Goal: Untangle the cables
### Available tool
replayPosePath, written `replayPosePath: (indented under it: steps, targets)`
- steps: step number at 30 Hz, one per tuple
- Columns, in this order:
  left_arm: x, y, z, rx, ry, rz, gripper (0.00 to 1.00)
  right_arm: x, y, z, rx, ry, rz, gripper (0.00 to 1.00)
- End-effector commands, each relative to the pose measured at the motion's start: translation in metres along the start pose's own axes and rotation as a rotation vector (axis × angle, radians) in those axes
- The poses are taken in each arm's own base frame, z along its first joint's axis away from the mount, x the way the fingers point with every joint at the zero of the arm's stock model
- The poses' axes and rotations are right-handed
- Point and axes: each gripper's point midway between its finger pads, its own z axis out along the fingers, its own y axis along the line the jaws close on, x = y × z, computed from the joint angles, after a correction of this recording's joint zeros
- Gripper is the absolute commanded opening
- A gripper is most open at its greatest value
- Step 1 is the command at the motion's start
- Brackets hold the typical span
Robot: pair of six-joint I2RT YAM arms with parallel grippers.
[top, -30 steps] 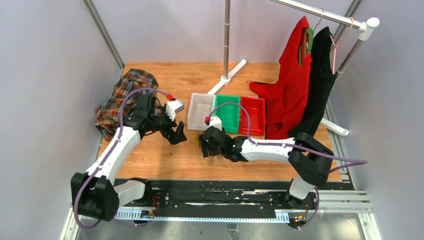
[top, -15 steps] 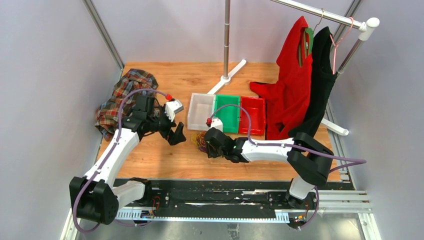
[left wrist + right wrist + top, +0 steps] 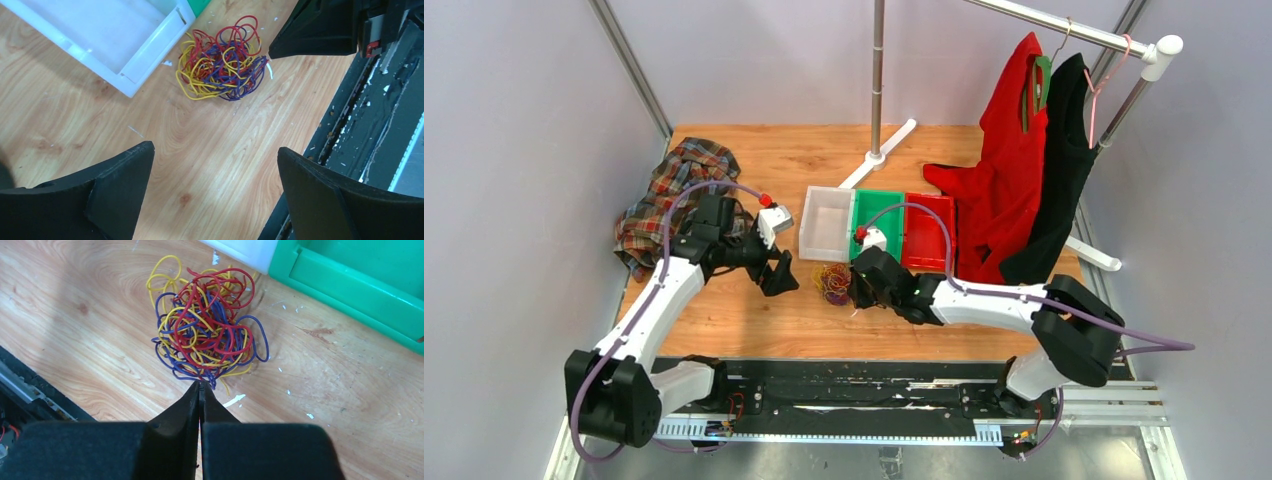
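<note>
Bright even light, soft shadows, sharp focus

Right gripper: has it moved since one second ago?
Yes. The right gripper moved rightwards, from in front of the white bin toward the green bin.

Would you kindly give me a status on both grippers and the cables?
Left gripper open, clear of cables. Right gripper shut at tangle's edge; hold unclear. Cables one mixed heap. White bin close beside.
</note>
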Motion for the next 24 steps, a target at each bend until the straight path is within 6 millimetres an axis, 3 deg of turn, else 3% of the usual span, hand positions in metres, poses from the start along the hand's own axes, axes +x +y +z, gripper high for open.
replayPosePath:
  steps: [1, 2, 3, 5, 9, 11, 17, 20, 24]
  targets:
    - [-0.010, -0.004, 0.008, 0.067, -0.011, 0.013, 0.98, -0.006, 0.000, -0.010, -0.037, -0.033, -0.013, 0.03]
    - [-0.011, -0.004, 0.010, 0.072, -0.006, 0.015, 0.98, -0.008, -0.001, -0.011, -0.036, -0.039, -0.010, 0.07]
    - [-0.013, -0.002, 0.012, 0.076, -0.004, 0.017, 0.97, -0.008, -0.004, -0.011, -0.033, -0.041, -0.006, 0.21]
    - [-0.016, -0.001, 0.015, 0.088, -0.004, 0.013, 0.97, -0.011, -0.008, -0.009, -0.038, -0.035, 0.003, 0.36]
    - [-0.021, 0.002, 0.020, 0.093, -0.008, -0.022, 0.97, -0.011, -0.006, 0.002, -0.074, -0.001, 0.007, 0.44]
    - [-0.019, 0.006, 0.021, 0.071, 0.000, -0.041, 0.97, -0.012, 0.000, 0.008, -0.093, 0.015, -0.009, 0.43]
    - [-0.014, 0.011, 0.025, 0.031, 0.004, -0.117, 0.98, -0.004, 0.015, 0.024, -0.147, 0.070, 0.023, 0.23]
    - [-0.014, 0.002, 0.026, 0.081, -0.006, -0.133, 1.00, -0.008, 0.024, 0.024, -0.175, 0.080, 0.035, 0.11]
    - [-0.017, 0.002, 0.031, 0.111, -0.014, -0.144, 0.99, -0.018, 0.037, 0.015, -0.188, 0.075, 0.013, 0.05]
